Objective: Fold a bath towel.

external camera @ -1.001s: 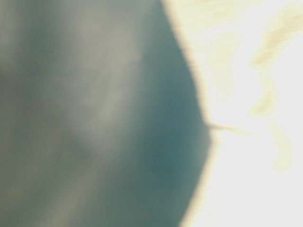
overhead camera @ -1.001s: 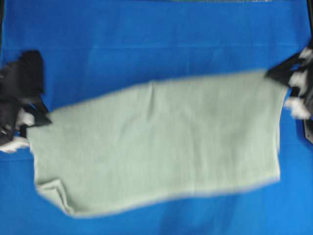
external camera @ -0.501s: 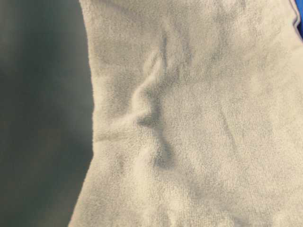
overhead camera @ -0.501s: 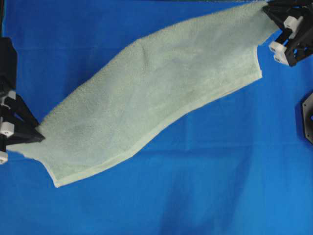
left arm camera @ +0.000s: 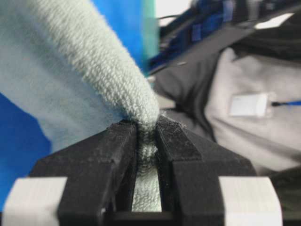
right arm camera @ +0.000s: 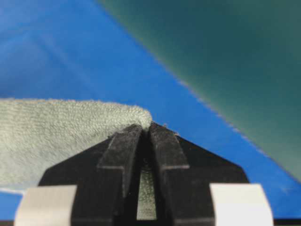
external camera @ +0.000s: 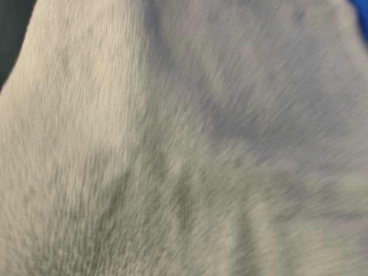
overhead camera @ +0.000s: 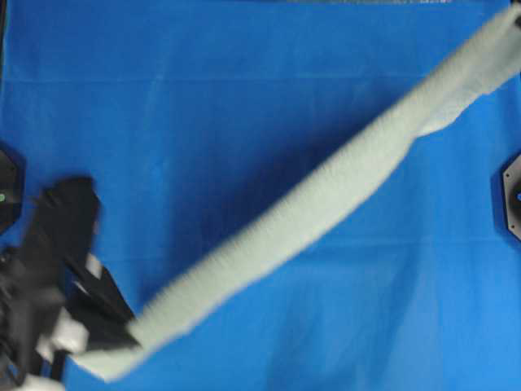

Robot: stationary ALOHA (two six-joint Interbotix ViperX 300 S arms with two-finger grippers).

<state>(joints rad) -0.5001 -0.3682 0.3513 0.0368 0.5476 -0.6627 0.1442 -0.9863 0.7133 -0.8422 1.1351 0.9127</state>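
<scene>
The pale sage-green bath towel (overhead camera: 326,204) is stretched in the air as a narrow diagonal band from lower left to upper right above the blue table covering (overhead camera: 203,106). My left gripper (overhead camera: 122,338) is shut on its lower-left corner; the left wrist view shows the terry cloth (left arm camera: 117,80) pinched between the black fingers (left arm camera: 106,155). My right gripper is out of the overhead view at the top right; the right wrist view shows it (right arm camera: 146,129) shut on the towel's other corner (right arm camera: 70,132). The towel (external camera: 184,149) fills the table-level view.
Black arm bases sit at the left edge (overhead camera: 6,191) and right edge (overhead camera: 511,195) of the table. A dark green panel (right arm camera: 225,52) lies beyond the blue covering (right arm camera: 70,52) in the right wrist view. A person in grey (left arm camera: 254,108) stands behind the left gripper.
The towel has gone from a broad hanging sheet to a thin edge-on band. The left gripper rose and moved toward the bottom of the overhead view; the right gripper moved out past the top right corner.
</scene>
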